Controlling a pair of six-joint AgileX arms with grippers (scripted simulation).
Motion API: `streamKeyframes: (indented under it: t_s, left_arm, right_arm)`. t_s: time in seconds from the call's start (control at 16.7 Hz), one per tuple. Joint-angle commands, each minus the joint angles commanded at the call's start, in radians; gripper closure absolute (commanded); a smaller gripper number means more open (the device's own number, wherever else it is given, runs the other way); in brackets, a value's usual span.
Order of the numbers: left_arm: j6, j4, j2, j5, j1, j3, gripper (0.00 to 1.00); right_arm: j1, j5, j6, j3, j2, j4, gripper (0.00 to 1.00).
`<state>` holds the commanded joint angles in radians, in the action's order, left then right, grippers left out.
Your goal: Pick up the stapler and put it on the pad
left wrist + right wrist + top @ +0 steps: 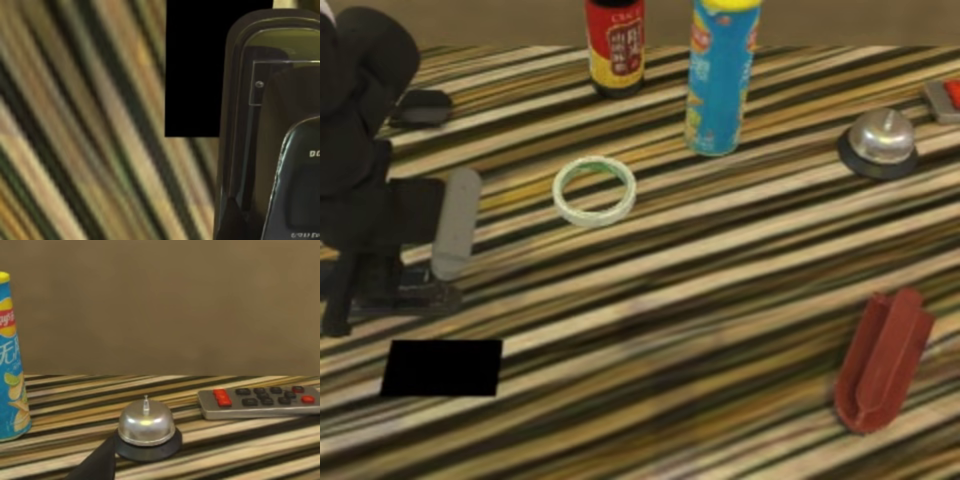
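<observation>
Lower left of the top view: the pad, a plain black rectangle, lies flat on the striped worktop. Lower right: a dark red elongated plastic object.

Just above the pad, not touching it, the left claw holds up the black stapler. The left claw is at its left end. The grey elongated object just above the stapler is part of the left arm.

In the left wrist view the stapler fills the right side, with the pad beyond.

Mid-frame: tape ring. Farther: silver bell, chips can, sauce bottle and remote.

The right claw is a dark sliver before the bell; state not discernible.
</observation>
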<state>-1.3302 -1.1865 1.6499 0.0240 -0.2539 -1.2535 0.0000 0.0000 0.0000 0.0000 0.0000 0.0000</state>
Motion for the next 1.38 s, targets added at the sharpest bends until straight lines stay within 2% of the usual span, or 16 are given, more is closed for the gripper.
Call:
streamKeyframes:
  t_s: [0.18,0.6,0.9,1.38]
  left_arm:
    - [0.0,0.07,0.022,0.0,-0.001,0.049,1.0]
    - [0.002,0.376,0.121,0.001,0.0,0.249,1.0]
    - [0.002,0.399,0.131,0.0,0.0,0.267,1.0]
    - [0.002,0.399,0.131,0.0,0.0,0.267,0.4]
  right_arm:
    - [0.0,0.0,0.0,0.0,0.0,0.0,0.0]
    - [0.0,0.0,0.0,0.0,0.0,0.0,0.0]
    - [0.0,0.0,0.0,0.0,0.0,0.0,0.0]
    - [0.0,0.0,0.0,0.0,0.0,0.0,0.0]
